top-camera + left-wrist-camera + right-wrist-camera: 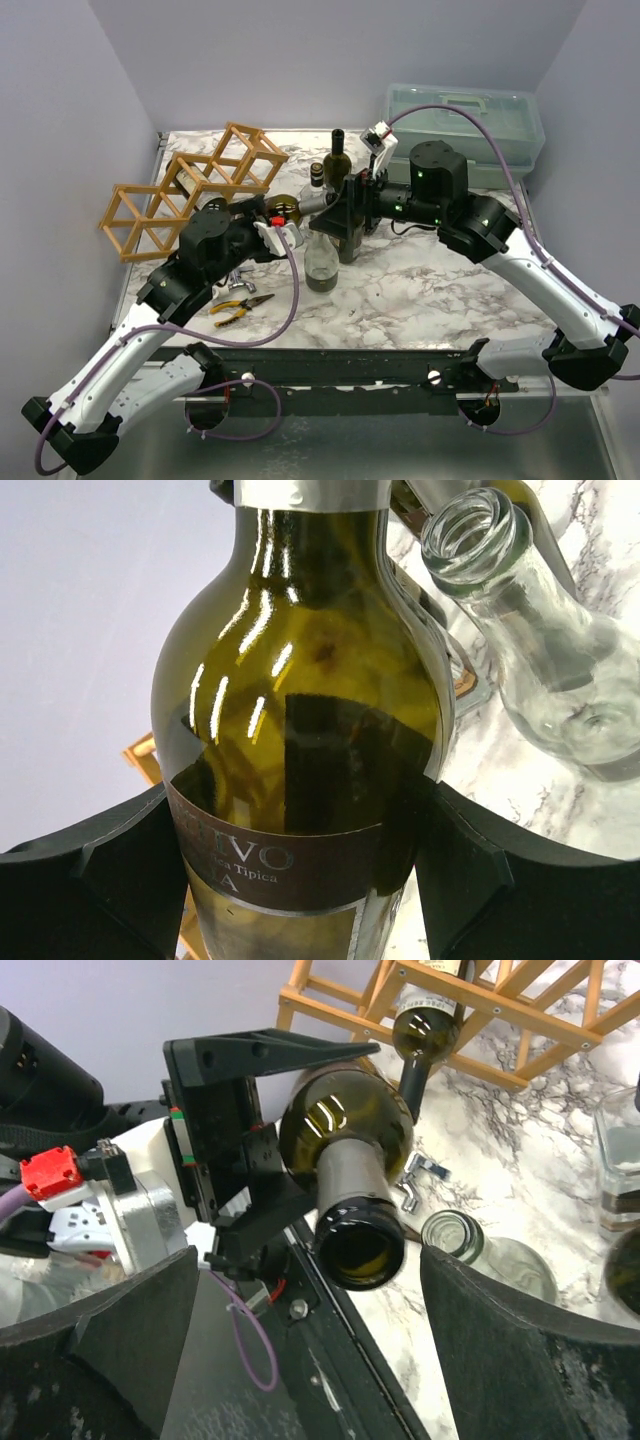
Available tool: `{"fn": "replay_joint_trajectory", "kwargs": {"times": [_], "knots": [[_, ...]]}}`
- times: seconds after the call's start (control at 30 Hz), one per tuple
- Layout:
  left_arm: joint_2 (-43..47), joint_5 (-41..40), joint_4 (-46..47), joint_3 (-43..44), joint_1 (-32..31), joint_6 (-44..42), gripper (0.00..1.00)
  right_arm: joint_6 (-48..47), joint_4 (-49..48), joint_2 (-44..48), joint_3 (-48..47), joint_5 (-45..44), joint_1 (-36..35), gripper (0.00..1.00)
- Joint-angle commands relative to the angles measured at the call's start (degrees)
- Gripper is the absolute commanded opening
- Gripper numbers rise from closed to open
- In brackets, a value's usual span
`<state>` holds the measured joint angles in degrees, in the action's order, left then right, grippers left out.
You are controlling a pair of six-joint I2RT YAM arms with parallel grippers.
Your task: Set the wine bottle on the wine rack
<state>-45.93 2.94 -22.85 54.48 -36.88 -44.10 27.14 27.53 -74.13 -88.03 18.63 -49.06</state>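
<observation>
My left gripper (300,880) is clamped fairly wide on the wine bottle (300,680). Both fingers press the green glass at its dark label. The bottle lies roughly level, lifted off the bench, with its open mouth pointing toward my right arm. From above I see it near the front of the wine rack (190,190), but not in any cell.

My right gripper (310,1360) is spread wide and holds nothing. The bottle's mouth sits ahead of it, and I see no contact between them.

Just beside the held bottle, a clear glass bottle (320,262) stands upright on the bench. Behind it stands a tall dark bottle (338,150). My right wrist camera shows another dark bottle (425,1030) lying in a cell of the rack, neck outward.

Orange-handled pliers (240,305) lie near the bench's front edge, by my left arm. A translucent plastic toolbox (465,120) sits at the far right corner.

The bench (420,290) has a white marble pattern with grey veins. Plain pale lilac walls close it in on three sides.
</observation>
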Motion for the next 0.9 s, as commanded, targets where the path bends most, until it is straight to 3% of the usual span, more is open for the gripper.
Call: {"fn": "replay_joint_trajectory", "kwargs": {"times": [0.0, 0.17, 0.33, 0.63, 0.87], "knots": [[4.4, 0.7, 6.9, -1.5, -0.5, -6.1, 0.00, -6.9, 8.8, -0.6, -4.6, 0.2, -0.2, 0.97], [7.1, 3.5, 7.0, -4.4, -0.9, -11.6, 0.00, -12.1, 20.2, -5.1, -13.2, -4.0, -0.2, 1.00], [7.4, 4.0, 6.8, -4.4, -1.2, -15.1, 0.00, -14.5, 27.8, -10.2, -18.7, 0.7, -0.5, 0.99], [5.7, 4.7, 1.5, -0.9, -1.6, -18.5, 0.00, -15.8, 35.2, -16.7, -25.4, 2.0, -3.7, 0.85], [5.5, 4.9, -1.2, 1.1, -2.3, -21.0, 0.00, -15.9, 35.6, -17.1, -24.5, 3.3, -5.4, 0.76]]}}
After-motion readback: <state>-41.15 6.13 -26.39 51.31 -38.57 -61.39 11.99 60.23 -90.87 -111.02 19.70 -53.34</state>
